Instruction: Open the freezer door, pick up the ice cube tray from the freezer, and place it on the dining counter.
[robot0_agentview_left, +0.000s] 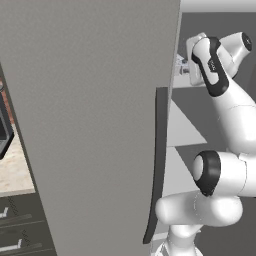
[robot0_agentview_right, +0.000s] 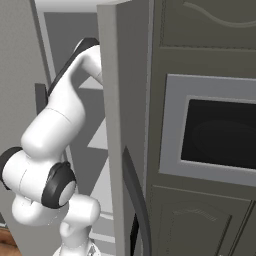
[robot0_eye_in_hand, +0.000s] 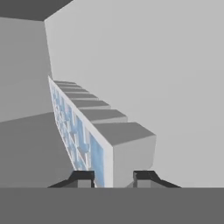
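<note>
The ice cube tray (robot0_eye_in_hand: 78, 131) is pale blue-white with a grid of small cells. In the hand view it runs away edge-on along a grey freezer shelf (robot0_eye_in_hand: 26, 148). My gripper (robot0_eye_in_hand: 113, 177) has one dark fingertip on each side of the tray's near end, close against it; whether they press it is unclear. The freezer door (robot0_agentview_left: 100, 125) stands swung open, its dark curved bar handle (robot0_agentview_left: 159, 165) facing away from the arm. The arm reaches past it into the freezer (robot0_agentview_left: 187, 132) at an upper shelf. The dining counter is out of view.
A neighbouring grey door (robot0_agentview_right: 117, 125) with a dark curved handle (robot0_agentview_right: 134, 195) stands just left of the arm. Beyond the open freezer door, dark cabinets hold a built-in oven (robot0_agentview_right: 220, 135). A small beige counter (robot0_agentview_left: 15, 172) over silver-handled drawers lies left of the neighbouring door.
</note>
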